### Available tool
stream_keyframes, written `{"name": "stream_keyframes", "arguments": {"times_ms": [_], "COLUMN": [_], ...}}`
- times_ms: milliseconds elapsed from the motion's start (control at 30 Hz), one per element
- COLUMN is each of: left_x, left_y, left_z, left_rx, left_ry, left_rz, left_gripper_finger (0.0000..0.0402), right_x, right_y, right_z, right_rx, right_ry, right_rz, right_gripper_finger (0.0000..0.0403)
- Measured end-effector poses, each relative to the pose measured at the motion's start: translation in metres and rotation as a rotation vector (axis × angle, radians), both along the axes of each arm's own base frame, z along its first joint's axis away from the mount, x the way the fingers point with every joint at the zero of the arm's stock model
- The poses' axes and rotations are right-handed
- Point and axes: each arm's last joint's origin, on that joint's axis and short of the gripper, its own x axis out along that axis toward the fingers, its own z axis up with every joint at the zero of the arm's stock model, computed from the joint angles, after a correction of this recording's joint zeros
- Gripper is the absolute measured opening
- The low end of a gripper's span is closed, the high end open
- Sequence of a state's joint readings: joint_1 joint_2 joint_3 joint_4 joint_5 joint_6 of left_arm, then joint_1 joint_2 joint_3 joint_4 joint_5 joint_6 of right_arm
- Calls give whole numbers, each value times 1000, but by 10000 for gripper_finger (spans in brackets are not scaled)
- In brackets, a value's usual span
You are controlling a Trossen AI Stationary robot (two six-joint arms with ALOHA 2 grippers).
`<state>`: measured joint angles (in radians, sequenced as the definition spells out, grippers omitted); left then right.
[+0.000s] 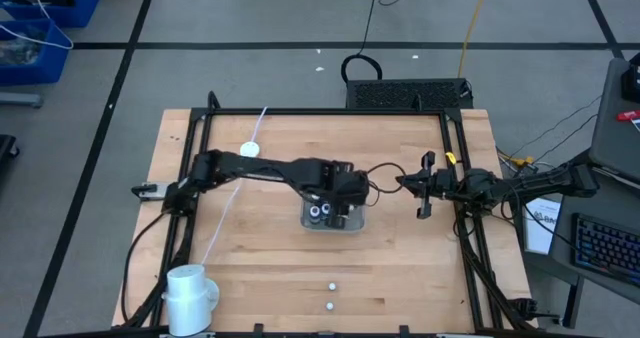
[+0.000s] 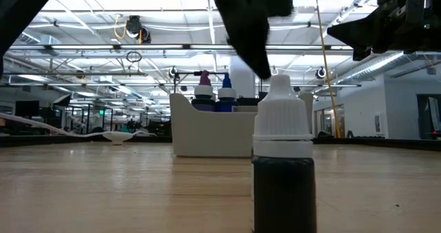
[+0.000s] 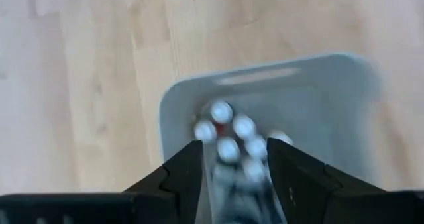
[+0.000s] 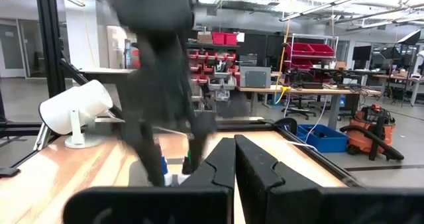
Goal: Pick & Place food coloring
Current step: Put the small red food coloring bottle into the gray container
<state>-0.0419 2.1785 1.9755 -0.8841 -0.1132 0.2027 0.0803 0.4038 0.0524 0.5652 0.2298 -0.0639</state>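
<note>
Grey plastic tray (image 1: 352, 224) sits mid-counter with food coloring bottles (image 1: 319, 213) standing inside; two more bottles (image 1: 330, 296) wait near the counter's front edge. The left pincer (image 3: 229, 166) hangs over the tray, fingers parted and empty above the blurred bottles. Lifting off carelessly could topple the crowded bottles. The right pincer (image 1: 425, 199) waits shut toward the counter's right edge
</note>
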Motion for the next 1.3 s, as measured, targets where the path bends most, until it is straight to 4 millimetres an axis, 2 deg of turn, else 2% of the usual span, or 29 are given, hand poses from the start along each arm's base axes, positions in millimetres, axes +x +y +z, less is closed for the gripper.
{"name": "stream_keyframes", "arguments": {"times_ms": [167, 267, 333, 400, 467, 533, 600, 700, 833, 933, 1033, 1167, 1300], "left_x": [-37, -75, -108, -139, -169, -198, -227, -262, -294, -308, -318, -328, -335], "left_y": [-16, -23, -23, -19, -15, -9, -5, -1, 2, 3, 4, 6, 8], "left_z": [71, 124, 154, 173, 177, 170, 154, 115, 52, 12, -17, -44, -58], "left_rx": [31, 67, 49, 16, -8, -30, -49, -77, -114, -133, -156, -146, -91], "left_ry": [44, -64, -145, -242, -324, -404, -478, -587, -694, -794, -882, -925, -939], "left_rz": [-22, -20, 7, 40, 53, 52, 45, 49, 29, 24, 31, 38, 52], "left_gripper_finger": [153, 113, 78, 41, 12, 9, 11, 4, 9, 4, 7, 5, 7], "right_x": [0, 0, 0, 0, 0, 0, 0, 1, 1, 1, 1, 2, 2], "right_y": [1, 1, 1, 1, 1, 1, 1, 1, 1, 1, 1, 2, 2], "right_z": [0, 0, -1, 0, 0, -1, -1, -2, -2, -3, -3, -4, -4], "right_rx": [-5, -9, -10, -9, -9, -9, -10, -10, -16, -18, -21, -22, -19], "right_ry": [3, 5, 5, 4, 4, 5, 8, 22, 24, 28, 31, 39, 43], "right_rz": [25, 44, 50, 51, 50, 50, 50, 50, 48, 48, 47, 47, 47], "right_gripper_finger": [0, 0, 0, 0, 0, 0, 0, 0, 0, 0, 0, 0, 0]}}
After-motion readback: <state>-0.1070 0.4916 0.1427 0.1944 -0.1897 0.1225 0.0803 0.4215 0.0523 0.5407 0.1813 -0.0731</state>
